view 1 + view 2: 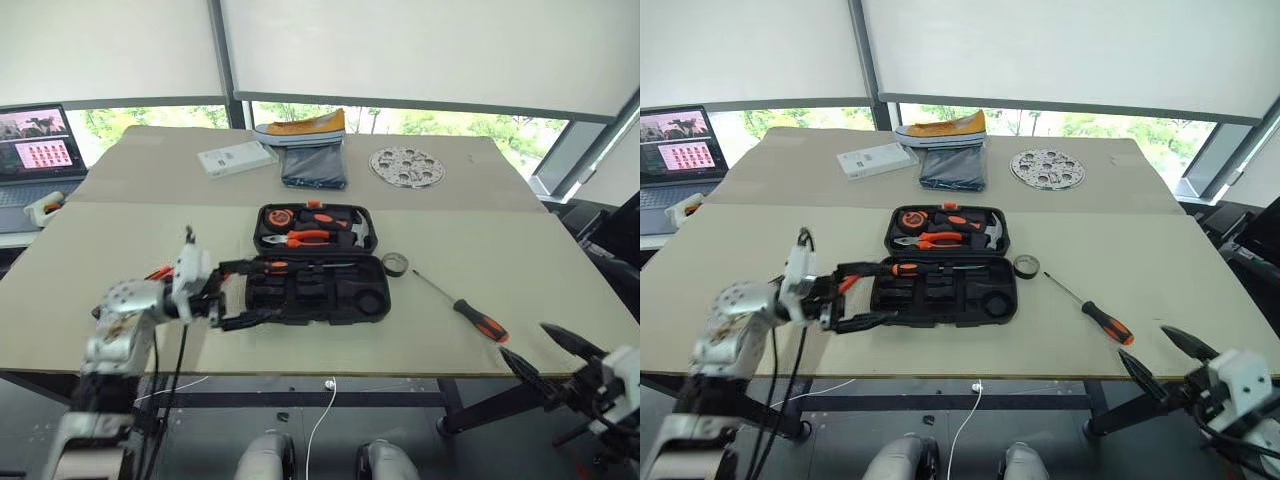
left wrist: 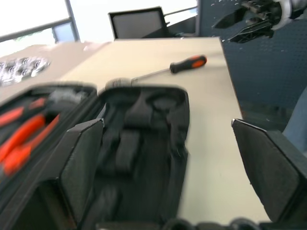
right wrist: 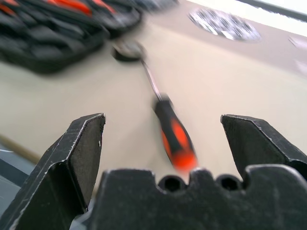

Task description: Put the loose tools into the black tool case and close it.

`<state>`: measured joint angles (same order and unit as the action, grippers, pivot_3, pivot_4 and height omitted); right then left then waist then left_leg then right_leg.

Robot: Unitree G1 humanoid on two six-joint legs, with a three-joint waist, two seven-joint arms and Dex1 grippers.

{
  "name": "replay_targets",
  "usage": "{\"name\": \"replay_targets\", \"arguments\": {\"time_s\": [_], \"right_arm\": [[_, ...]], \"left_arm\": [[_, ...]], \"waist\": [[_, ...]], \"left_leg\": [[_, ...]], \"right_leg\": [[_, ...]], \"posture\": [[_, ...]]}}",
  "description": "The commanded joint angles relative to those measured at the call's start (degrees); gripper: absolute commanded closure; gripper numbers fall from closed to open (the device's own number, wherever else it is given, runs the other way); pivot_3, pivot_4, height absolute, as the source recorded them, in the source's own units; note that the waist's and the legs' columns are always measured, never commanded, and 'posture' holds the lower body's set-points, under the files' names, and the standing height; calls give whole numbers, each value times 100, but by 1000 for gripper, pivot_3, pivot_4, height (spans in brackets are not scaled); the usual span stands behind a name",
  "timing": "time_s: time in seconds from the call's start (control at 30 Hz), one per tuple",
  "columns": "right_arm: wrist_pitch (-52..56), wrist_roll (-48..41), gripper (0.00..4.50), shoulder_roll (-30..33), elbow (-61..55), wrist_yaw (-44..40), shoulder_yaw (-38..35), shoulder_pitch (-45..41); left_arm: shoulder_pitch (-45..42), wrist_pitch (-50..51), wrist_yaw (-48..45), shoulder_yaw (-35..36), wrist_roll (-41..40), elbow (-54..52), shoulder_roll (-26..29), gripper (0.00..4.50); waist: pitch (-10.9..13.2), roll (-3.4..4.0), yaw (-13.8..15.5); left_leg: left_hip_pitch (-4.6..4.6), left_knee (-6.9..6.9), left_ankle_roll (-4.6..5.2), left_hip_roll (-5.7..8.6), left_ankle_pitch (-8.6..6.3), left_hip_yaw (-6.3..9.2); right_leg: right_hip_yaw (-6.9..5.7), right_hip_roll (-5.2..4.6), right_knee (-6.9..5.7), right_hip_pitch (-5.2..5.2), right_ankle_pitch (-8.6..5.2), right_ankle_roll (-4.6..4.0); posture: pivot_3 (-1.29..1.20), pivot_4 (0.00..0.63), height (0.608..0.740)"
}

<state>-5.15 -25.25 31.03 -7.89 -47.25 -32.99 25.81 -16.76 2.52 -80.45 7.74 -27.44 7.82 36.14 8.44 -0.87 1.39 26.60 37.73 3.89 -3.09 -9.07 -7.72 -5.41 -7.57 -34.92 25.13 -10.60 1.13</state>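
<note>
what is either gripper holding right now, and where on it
Nothing. The left gripper and right gripper are both open and empty.

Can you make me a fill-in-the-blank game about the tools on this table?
1. The black tool case lies ___ on the table.
2. The loose screwdriver lies outside the case, on the robot's ___ side.
3. The small black tape roll sits just ___ the case.
4. Both the left end effector and the right end effector are ___.

Missing words: open; right; outside; open

Both head views look down over the desk [image 1: 520,250] from its near edge. Each wrist view sits low, sharing the screwdriver [image 3: 173,134] lying near the desk's right edge.
</note>
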Motion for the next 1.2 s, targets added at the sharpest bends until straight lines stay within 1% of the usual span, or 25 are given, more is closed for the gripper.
{"name": "replay_targets", "arguments": {"time_s": [0.03,0.13,0.2,0.23,0.33,0.4,0.5,0.57,0.7,0.8,0.87,0.9,0.97,1.03,1.07,1.2], "right_arm": [[-314,210,0,29,108,28,-163,197],[-89,83,0,228,-151,-83,-107,172],[247,52,0,547,-368,-163,4,1],[404,56,0,705,-438,-173,64,-107],[1315,12,0,1365,-519,-132,373,-765],[1859,84,0,1773,-394,-207,698,-1238],[2434,358,0,2171,83,-326,1421,-2107],[2754,520,0,2299,368,-351,1837,-2589],[3269,830,0,2455,860,-433,2438,-3145],[3517,984,740,2592,1094,-618,2734,-3304],[3468,1053,1477,2603,1199,-648,2780,-3331],[3430,1072,1753,2585,1252,-625,2770,-3346],[3258,1071,2521,2504,1363,-556,2650,-3345],[3123,975,3206,2498,1386,-503,2316,-3143],[3031,941,3448,2529,1378,-505,2128,-2977],[1915,719,3489,2296,1258,-572,1169,-2377]], "left_arm": [[610,-197,-25,313,-225,-454,115,117],[992,-140,107,453,-398,-696,67,117],[1086,-116,223,489,-558,-928,-34,117],[1116,-31,267,475,-643,-1051,-60,117],[1075,202,408,302,-849,-1485,-163,117],[978,334,529,202,-925,-1665,-247,117],[822,688,594,-28,-1042,-1850,-269,117],[712,730,631,-144,-1015,-1879,-324,117],[560,665,659,-267,-927,-1845,-414,117],[600,684,676,-254,-942,-1922,-390,0],[645,702,690,-236,-957,-1956,-365,0],[662,716,700,-228,-964,-1967,-356,0],[715,743,703,-201,-983,-1997,-327,0],[762,715,730,-163,-980,-2013,-324,0],[783,683,750,-142,-969,-2021,-331,0],[892,607,973,-4,-959,-2069,-411,0]], "waist": [[-4,28,-13],[-5,48,-35],[0,56,-55],[1,57,-68],[1,57,-77],[1,58,-79],[2,57,-65],[2,57,-50],[3,55,-15],[3,54,-9],[3,54,-13],[4,53,-11],[4,53,-8],[4,53,-2],[4,53,20],[4,54,96]], "left_leg": [[2,-6,-1,-1,-1,-1],[10,-21,-1,-1,-1,-7],[10,-46,-1,4,-1,-14],[9,-50,-1,7,-1,-16],[-5,-62,-1,14,-1,-18],[-24,-63,-1,17,-1,-20],[-35,-63,-1,19,-1,-20],[-36,-62,0,25,0,-20],[-28,-59,5,34,-3,-24],[-16,-45,17,36,-8,-27],[-18,-40,18,34,-9,-28],[-18,-37,17,33,-9,-27],[-19,-21,13,26,-11,-22],[-21,-7,7,21,-15,-17],[-21,-5,7,21,-15,-17],[-19,-1,6,23,-16,-19]], "right_leg": [[5,0,5,1,0,0],[24,0,7,12,0,1],[37,0,13,18,-1,1],[42,-1,15,25,-1,1],[47,-1,20,28,-1,0],[52,-1,21,15,-1,0],[48,0,18,11,-1,0],[45,2,17,9,-4,-5],[46,2,17,-2,-27,0],[47,2,10,-9,-28,2],[46,2,7,-11,-30,6],[43,2,5,-12,-30,6],[33,2,2,-9,-29,7],[26,2,2,-5,-29,7],[26,2,2,-5,-29,7],[30,-1,3,-9,-29,8]], "posture": [[0,150,740],[0,150,740],[0,150,740],[0,150,740],[0,150,740],[0,150,740],[0,150,740],[0,150,740],[0,150,740],[0,150,740],[0,150,740],[0,150,740],[0,150,740],[0,150,740],[0,150,740],[0,150,740]]}}
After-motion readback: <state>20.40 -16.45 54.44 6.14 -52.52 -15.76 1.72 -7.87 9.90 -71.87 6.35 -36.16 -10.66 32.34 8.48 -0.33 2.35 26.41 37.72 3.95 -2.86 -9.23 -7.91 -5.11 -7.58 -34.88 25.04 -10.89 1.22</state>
